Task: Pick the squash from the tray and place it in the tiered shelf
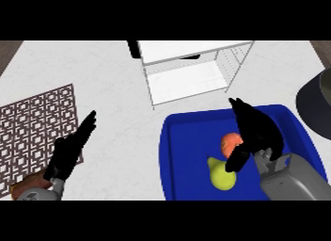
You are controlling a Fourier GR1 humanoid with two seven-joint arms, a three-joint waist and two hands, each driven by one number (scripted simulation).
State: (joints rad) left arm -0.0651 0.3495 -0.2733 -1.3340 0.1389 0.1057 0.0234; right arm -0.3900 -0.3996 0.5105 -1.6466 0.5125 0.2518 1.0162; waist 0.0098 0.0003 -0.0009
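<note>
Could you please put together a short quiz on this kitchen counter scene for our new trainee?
1. True or false: the right hand is curled round the squash.
2. Which lies on the blue tray beside the yellow squash? A) an orange item B) a bowl C) a spoon
3. Fill in: the white tiered shelf stands at the ___ edge of the tray.

Key: 1. False, its fingers are straight, above the tray. 2. A. 3. Far. The left hand rests open by the patterned mat.

Open right hand (255,129) over, perhaps touching, squash (222,175)
</note>
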